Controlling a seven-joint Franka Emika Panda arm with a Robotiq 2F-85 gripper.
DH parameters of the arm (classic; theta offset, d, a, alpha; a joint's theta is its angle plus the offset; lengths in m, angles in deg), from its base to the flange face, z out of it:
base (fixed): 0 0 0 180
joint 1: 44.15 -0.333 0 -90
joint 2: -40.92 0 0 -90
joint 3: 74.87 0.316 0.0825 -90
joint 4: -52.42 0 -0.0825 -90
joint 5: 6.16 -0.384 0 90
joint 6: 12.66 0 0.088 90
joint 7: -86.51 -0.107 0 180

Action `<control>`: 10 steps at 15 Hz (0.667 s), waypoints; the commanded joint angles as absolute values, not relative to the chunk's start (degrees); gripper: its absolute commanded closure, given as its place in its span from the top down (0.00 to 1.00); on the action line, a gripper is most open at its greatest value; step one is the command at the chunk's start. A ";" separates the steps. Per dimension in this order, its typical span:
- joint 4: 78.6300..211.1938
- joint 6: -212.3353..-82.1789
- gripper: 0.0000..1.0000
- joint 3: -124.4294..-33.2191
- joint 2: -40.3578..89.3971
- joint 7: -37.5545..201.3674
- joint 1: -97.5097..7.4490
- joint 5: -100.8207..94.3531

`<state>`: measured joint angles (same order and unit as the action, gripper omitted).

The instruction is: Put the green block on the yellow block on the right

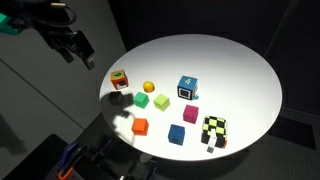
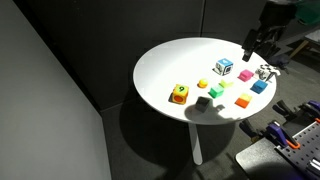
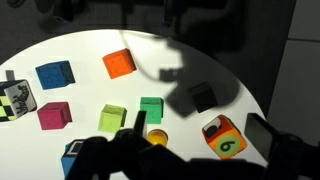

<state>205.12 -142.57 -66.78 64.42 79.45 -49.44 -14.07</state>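
The black block is a small black cube lying in shadow near the table's edge; it shows in both exterior views. The yellow block is a plain lime-yellow cube, seen in both exterior views. A green cube lies between them. My gripper is open and empty, high above the table. In the exterior views it hangs well off the blocks.
On the round white table lie an orange-red cube marked 6, an orange ball, an orange cube, two blue cubes, a magenta cube and a checkered cube.
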 commanded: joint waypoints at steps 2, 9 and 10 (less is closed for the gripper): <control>203.94 -150.04 1.00 -68.13 59.22 77.85 -47.30 -12.29; 204.53 -150.96 1.00 -68.64 58.44 78.68 -47.29 -11.76; 204.50 -150.96 1.00 -68.64 58.44 78.67 -47.29 -11.76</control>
<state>204.54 -151.05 -67.96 58.44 78.88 -46.66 -12.08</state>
